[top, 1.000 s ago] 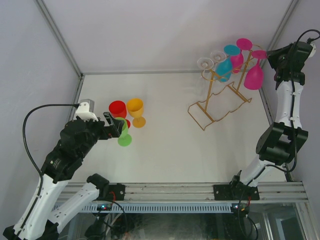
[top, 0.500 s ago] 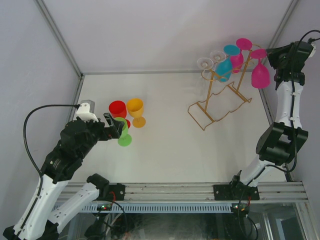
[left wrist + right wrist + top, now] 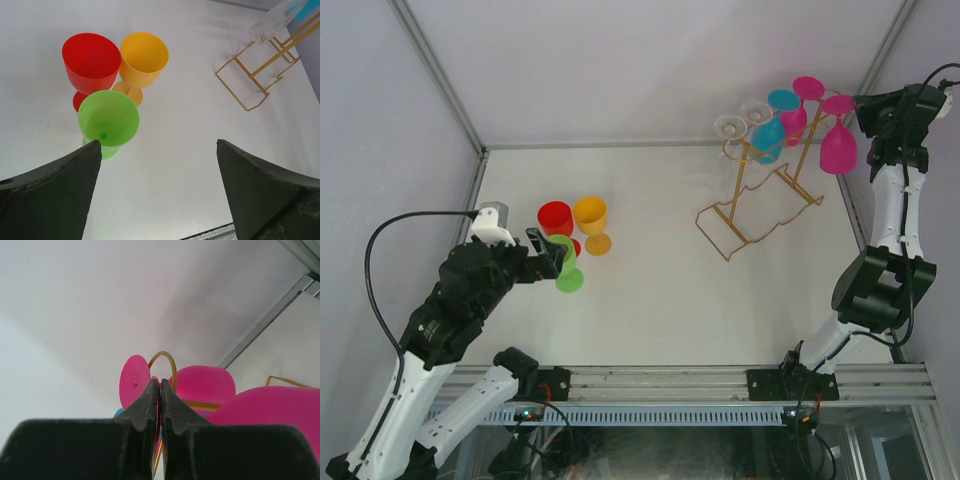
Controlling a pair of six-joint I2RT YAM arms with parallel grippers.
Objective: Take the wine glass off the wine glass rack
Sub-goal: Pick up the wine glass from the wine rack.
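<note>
The gold wire wine glass rack (image 3: 756, 206) stands at the back right, and its base shows in the left wrist view (image 3: 248, 72). Clear, cyan (image 3: 767, 135) and pink (image 3: 794, 120) glasses hang upside down from its loop arms. My right gripper (image 3: 872, 116) is shut on the foot of a pink wine glass (image 3: 838, 150), which hangs bowl-down beside the rack's right arm. In the right wrist view the gripper (image 3: 160, 383) pinches a thin pink edge, with the pink bowl (image 3: 272, 410) at lower right and a gold loop (image 3: 165, 362) ahead. My left gripper (image 3: 546, 250) is open and empty.
Red (image 3: 555, 218), orange (image 3: 590, 214) and green (image 3: 568, 274) glasses stand upright at the left, just under my left gripper (image 3: 157, 145); they also show in the left wrist view, with the green one (image 3: 108, 117) nearest. Enclosure walls stand close behind the rack and beside my right arm.
The pink wine glass in my right gripper has swung from tilted to hanging straight and shifted slightly right, towards the gripper. The left arm has barely moved.
</note>
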